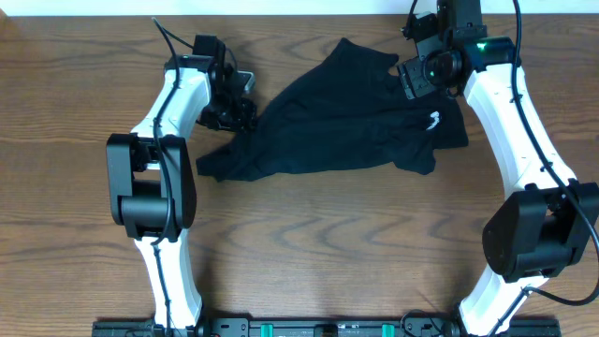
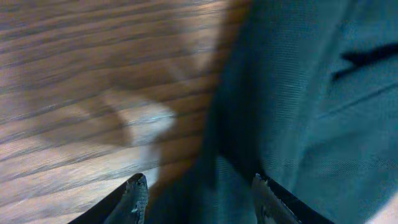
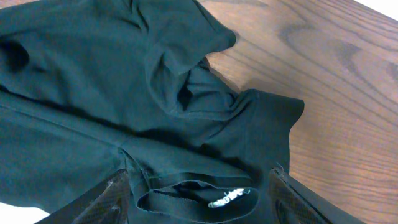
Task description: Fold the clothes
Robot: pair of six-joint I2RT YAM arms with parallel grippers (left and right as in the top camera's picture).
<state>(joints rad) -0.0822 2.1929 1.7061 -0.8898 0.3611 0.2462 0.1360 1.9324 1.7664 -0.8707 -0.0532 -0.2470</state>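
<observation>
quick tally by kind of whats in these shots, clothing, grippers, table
black shirt: 1
grippers: 2 (left gripper, right gripper)
wooden table: 1
total: 4

A black short-sleeved shirt [image 1: 328, 122] lies crumpled and unfolded on the wooden table's [image 1: 309, 243] far side, its small white logo mark [image 1: 433, 120] showing.
</observation>
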